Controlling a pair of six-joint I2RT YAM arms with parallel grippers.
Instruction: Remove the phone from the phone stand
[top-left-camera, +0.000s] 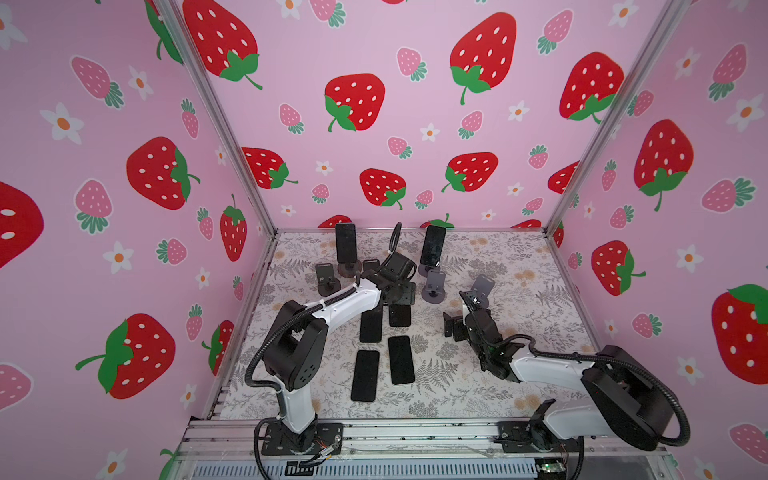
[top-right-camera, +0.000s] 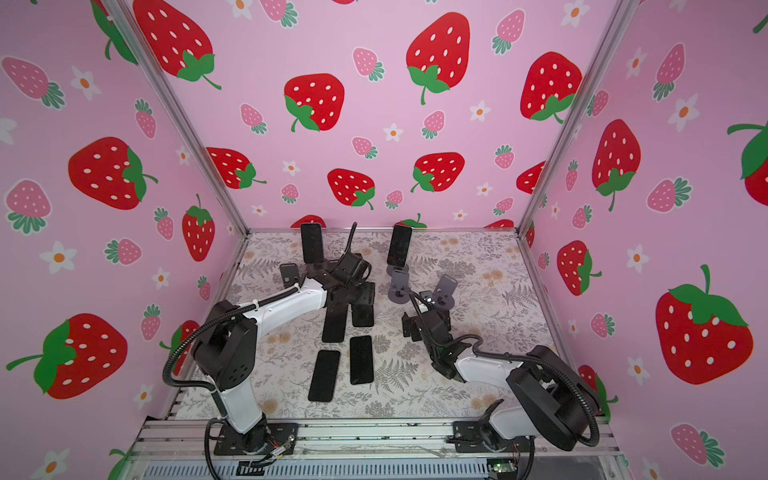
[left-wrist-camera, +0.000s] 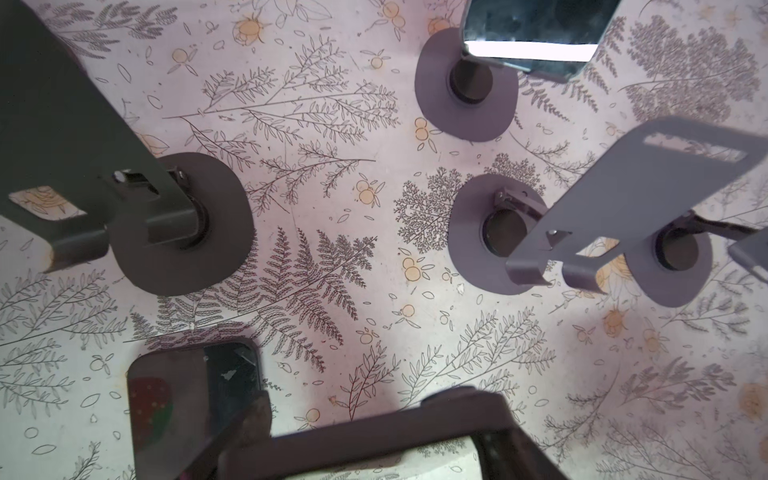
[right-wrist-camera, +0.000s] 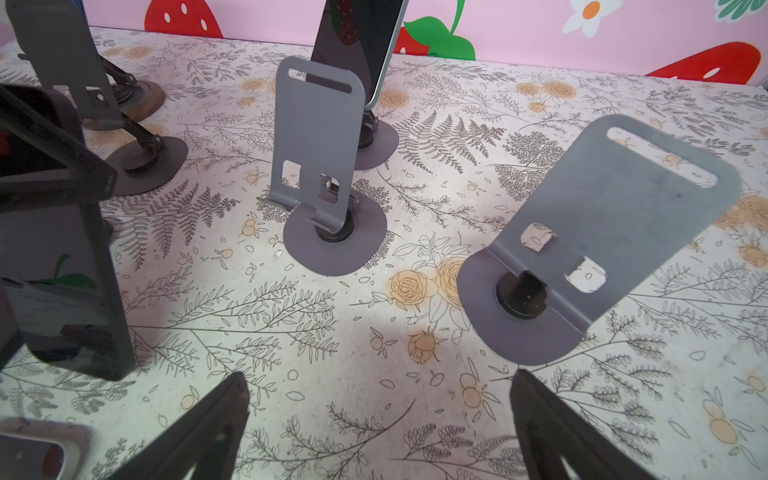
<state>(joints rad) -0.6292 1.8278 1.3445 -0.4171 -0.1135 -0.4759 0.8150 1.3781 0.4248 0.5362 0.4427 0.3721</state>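
Note:
My left gripper (left-wrist-camera: 376, 440) is shut on the sides of a black phone (left-wrist-camera: 415, 428), which hangs just above the table at centre back (top-left-camera: 400, 316). In the right wrist view this held phone (right-wrist-camera: 58, 257) shows at the edge, clear of every stand. An empty dark phone stand (left-wrist-camera: 174, 224) is beside it. Two more phones (top-left-camera: 345, 243) (top-left-camera: 433, 245) lean upright on stands by the back wall. My right gripper (right-wrist-camera: 378, 376) is open over bare table, near a tilted empty grey stand (right-wrist-camera: 602, 232).
Several black phones lie flat mid-table (top-left-camera: 365, 375) (top-left-camera: 401, 359) (top-left-camera: 370, 326). Empty stands cluster at the back: two dark ones (top-left-camera: 327, 278) and two grey ones (top-left-camera: 434, 286) (top-left-camera: 482, 286). Pink strawberry walls close in three sides, and a metal rail (top-left-camera: 415, 432) runs along the front.

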